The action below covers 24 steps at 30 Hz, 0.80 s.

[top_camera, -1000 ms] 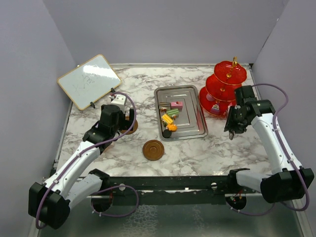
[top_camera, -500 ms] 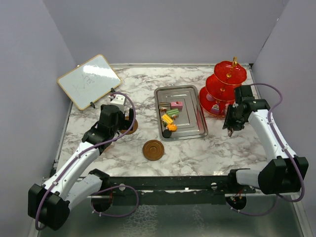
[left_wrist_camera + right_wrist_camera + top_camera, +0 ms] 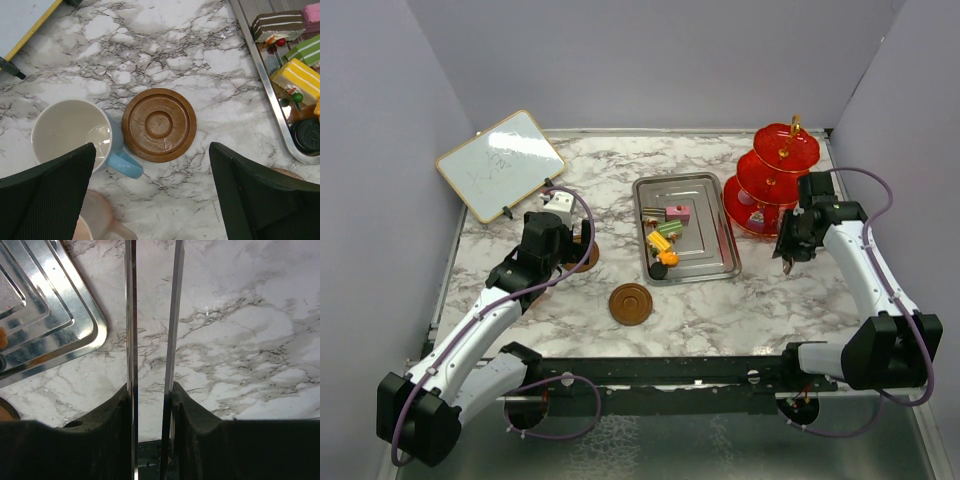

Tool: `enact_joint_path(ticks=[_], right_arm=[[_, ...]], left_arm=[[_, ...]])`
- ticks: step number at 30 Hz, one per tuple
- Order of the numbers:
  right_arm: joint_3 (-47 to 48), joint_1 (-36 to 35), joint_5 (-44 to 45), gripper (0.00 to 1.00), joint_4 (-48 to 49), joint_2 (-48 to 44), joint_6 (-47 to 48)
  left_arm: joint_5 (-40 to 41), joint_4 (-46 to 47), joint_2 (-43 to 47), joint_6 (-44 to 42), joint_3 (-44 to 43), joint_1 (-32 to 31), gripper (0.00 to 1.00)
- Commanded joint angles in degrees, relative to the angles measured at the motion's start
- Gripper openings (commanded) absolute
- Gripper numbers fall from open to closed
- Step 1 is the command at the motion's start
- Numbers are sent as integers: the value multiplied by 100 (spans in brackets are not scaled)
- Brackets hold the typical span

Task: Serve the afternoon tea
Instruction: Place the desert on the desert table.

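The cake pieces (image 3: 665,236) lie clustered in the 7 o'clock part of the steel tray (image 3: 705,200) at mid-table. The left wrist view shows a brown piece (image 3: 277,22), a green piece (image 3: 306,47), a yellow piece (image 3: 295,75) and a round black piece (image 3: 307,136). The red three-tier stand (image 3: 777,180) rises just beside the tray at its 2 o'clock. One brown saucer (image 3: 159,125) lies at the tray's 9 o'clock. In the left wrist view the blue cup (image 3: 70,131) stands upright just beside it at 9 o'clock, with the pink cup (image 3: 100,220) at 7 o'clock. The second saucer (image 3: 630,303) sits near the tray's 7 o'clock. The left gripper (image 3: 152,150) hovers over the first saucer, fingers spread wide and empty. The right gripper (image 3: 788,255), at the tray's 3 o'clock, pinches metal tongs (image 3: 131,315) whose blades stand slightly apart above bare marble table (image 3: 720,300). The whiteboard (image 3: 500,163) leans at 10 o'clock.
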<state>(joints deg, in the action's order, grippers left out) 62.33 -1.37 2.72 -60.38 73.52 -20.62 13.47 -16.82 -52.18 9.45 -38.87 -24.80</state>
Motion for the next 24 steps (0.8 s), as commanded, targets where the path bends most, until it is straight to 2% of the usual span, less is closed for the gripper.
enact_joint_path(ticks=[1, 24], right_arm=[[-34, 40, 33, 27, 388, -126, -27], [64, 49, 282, 27, 477, -281, 59]], left_arm=[[103, 22, 50, -14, -132, 34, 99], [528, 54, 302, 5, -52, 36, 99]])
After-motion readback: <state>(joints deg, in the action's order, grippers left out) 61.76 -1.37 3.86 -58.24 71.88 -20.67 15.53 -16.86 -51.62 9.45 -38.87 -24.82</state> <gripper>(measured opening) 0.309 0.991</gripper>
